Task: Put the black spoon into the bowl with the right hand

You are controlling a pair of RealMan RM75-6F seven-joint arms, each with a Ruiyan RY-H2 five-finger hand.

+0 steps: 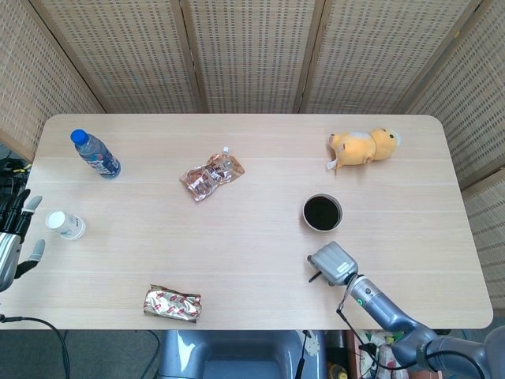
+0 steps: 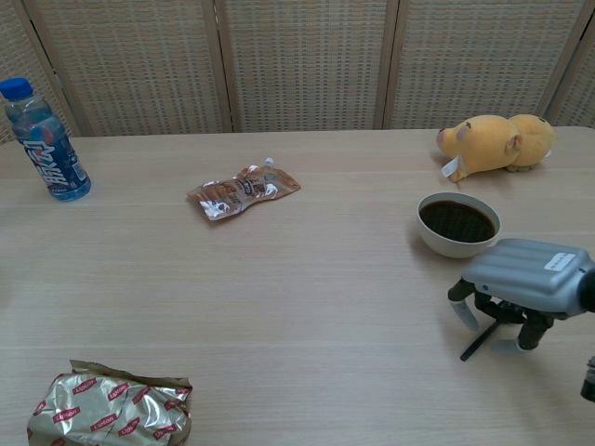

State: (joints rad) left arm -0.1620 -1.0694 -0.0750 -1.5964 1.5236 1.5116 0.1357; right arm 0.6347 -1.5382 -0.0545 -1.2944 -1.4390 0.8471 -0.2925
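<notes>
The black spoon (image 2: 476, 342) lies on the table just in front of the white bowl (image 2: 457, 243), which has a dark inside. Only its handle shows; the spoon's bowl end is hidden under my right hand (image 2: 517, 286). That hand hangs low over the spoon, thumb on one side and fingers (image 2: 530, 332) on the other, spread apart and not holding it. From the head view the right hand (image 1: 332, 263) covers all but the handle tip of the spoon (image 1: 313, 277), below the bowl (image 1: 323, 212). My left hand (image 1: 11, 237) is off the table's left edge, fingers apart, empty.
A yellow plush toy (image 1: 364, 147) lies behind the bowl. A brown snack pouch (image 1: 211, 174) is mid-table, a foil packet (image 1: 172, 303) near the front edge, a blue-capped bottle (image 1: 95, 154) and a small paper cup (image 1: 65, 225) at the left.
</notes>
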